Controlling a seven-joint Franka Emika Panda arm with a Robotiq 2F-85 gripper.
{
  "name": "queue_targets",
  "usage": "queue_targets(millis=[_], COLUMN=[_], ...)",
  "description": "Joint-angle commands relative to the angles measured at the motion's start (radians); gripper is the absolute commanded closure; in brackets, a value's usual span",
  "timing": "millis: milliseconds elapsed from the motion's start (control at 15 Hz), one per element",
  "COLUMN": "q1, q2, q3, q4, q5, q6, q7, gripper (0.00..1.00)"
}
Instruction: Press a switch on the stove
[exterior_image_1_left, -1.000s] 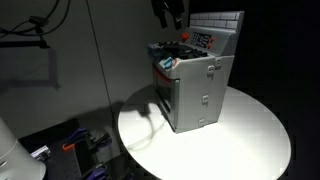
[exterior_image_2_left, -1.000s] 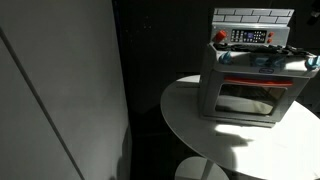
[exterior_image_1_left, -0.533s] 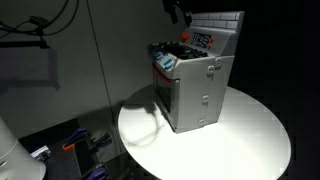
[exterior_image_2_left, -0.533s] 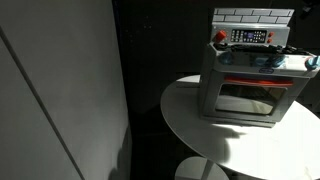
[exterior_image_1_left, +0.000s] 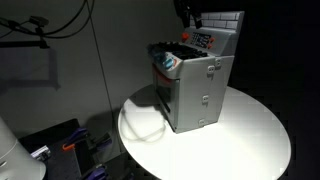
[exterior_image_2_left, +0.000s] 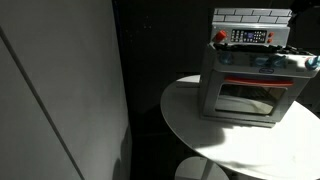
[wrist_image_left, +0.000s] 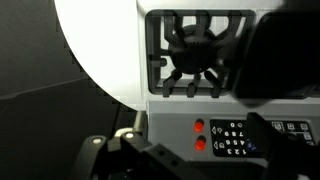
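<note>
The grey toy stove (exterior_image_1_left: 196, 88) stands on a round white table (exterior_image_1_left: 240, 140); it also shows in an exterior view (exterior_image_2_left: 252, 85) with its oven door facing the camera. My gripper (exterior_image_1_left: 188, 12) hangs above the stove's white tiled back panel, apart from it. It is only partly in view in the exterior view that faces the oven door. In the wrist view my fingers (wrist_image_left: 200, 152) look spread. Between them I see two red buttons (wrist_image_left: 199, 136) and a black keypad (wrist_image_left: 236, 138) on the control strip. A black burner grate (wrist_image_left: 198, 52) lies beyond.
A dark shadowed part of the stove top lies beside the grate. A blue knob is fixed on the stove's front corner. A grey wall panel (exterior_image_2_left: 60, 90) stands beside the table. Cables hang by the wall, and gear sits near the table.
My gripper has moved sideways above the stove, from over its front part to over the back panel and control strip. The stove has not moved.
</note>
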Motion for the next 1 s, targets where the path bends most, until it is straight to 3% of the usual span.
queue_targets(millis=[0, 400, 933], q1=[-0.003, 0.004, 0.008], q2=[0.063, 0.114, 0.108], q3=[-0.009, -0.035, -0.04], q4=[0.063, 0.088, 0.066], q5=[-0.044, -0.067, -0.043], q6=[0.025, 0.088, 0.09], q7=[0.07, 0.126, 0.103], gripper=[0.0, 0.0, 0.0])
